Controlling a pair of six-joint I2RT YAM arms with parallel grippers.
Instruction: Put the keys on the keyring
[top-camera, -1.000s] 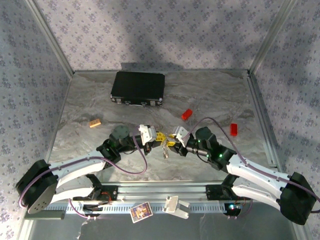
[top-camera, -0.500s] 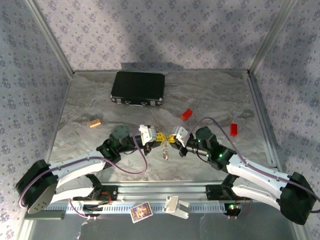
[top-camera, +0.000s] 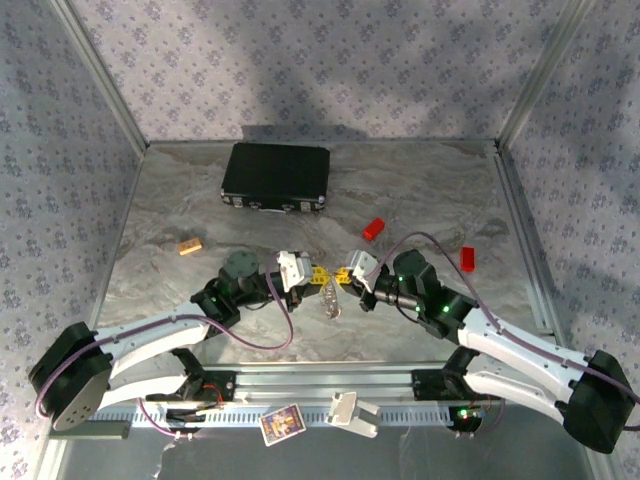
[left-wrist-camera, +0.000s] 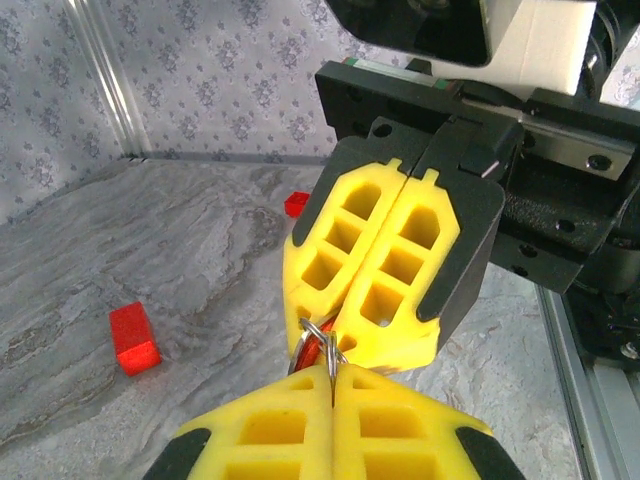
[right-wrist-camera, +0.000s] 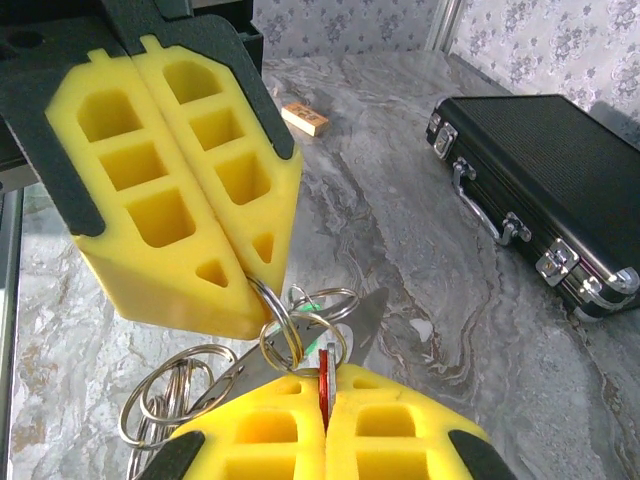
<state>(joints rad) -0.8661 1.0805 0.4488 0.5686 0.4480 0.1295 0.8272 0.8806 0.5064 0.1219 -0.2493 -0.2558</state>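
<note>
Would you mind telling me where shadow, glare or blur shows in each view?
Top external: broad soft shadows cross the back wall, a dark one lies behind the case, and the keyring is too small to resolve. Left wrist: even light, the red block sharp. Right wrist: keyring loops glint beside the red key; the case latches shine.

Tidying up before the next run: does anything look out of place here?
A small printed card and a white bracket-like piece lie on the front rail, off the tabletop; both look stray.
</note>
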